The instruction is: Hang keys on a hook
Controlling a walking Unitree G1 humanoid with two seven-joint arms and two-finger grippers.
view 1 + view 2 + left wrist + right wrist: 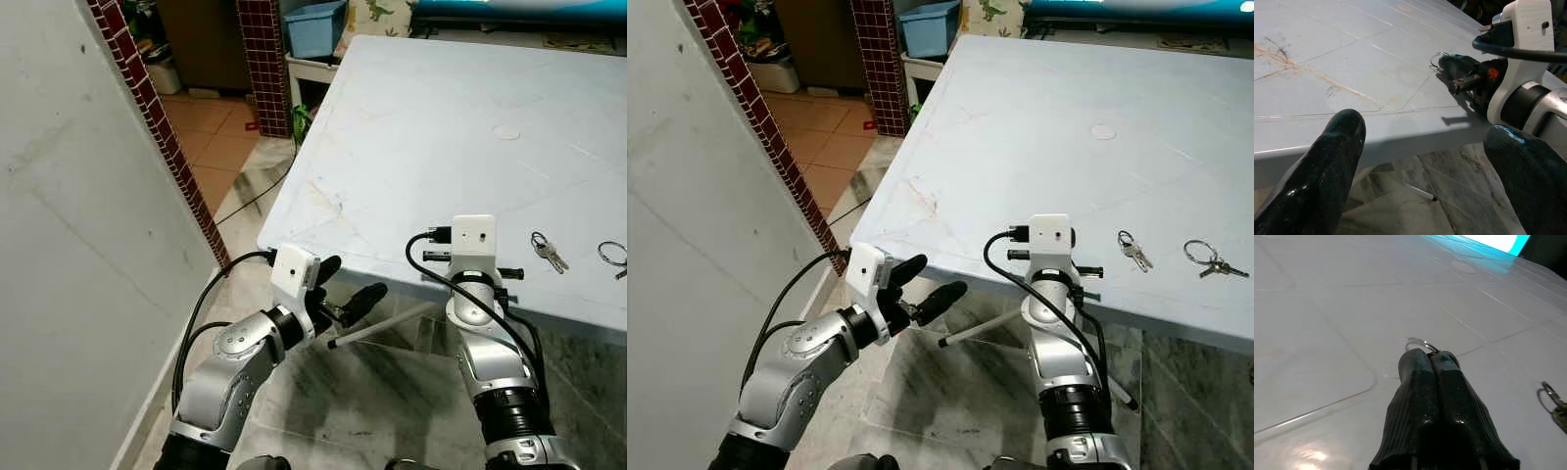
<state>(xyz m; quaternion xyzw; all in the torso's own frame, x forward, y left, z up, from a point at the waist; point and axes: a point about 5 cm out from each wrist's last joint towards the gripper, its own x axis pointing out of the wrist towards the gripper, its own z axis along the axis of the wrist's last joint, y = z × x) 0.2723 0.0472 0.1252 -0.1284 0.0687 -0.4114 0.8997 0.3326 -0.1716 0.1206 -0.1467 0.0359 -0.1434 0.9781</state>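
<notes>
Right tool (1431,357) pinched on a key ring (1418,343) at bench (411,147) centre-frame.
Thin grip: ring may slip free on lifting; left tool (345,289) gapes empty, lower left.

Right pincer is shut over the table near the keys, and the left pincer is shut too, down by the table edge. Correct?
Not quite. The left pincer is open: the left wrist view shows its fingers spread wide apart. The right pincer is shut over the table, near the keys.

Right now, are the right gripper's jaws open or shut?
Shut: the right gripper has its two black fingers pressed together over the pale blue table, a thin metal key ring at the tips.
</notes>
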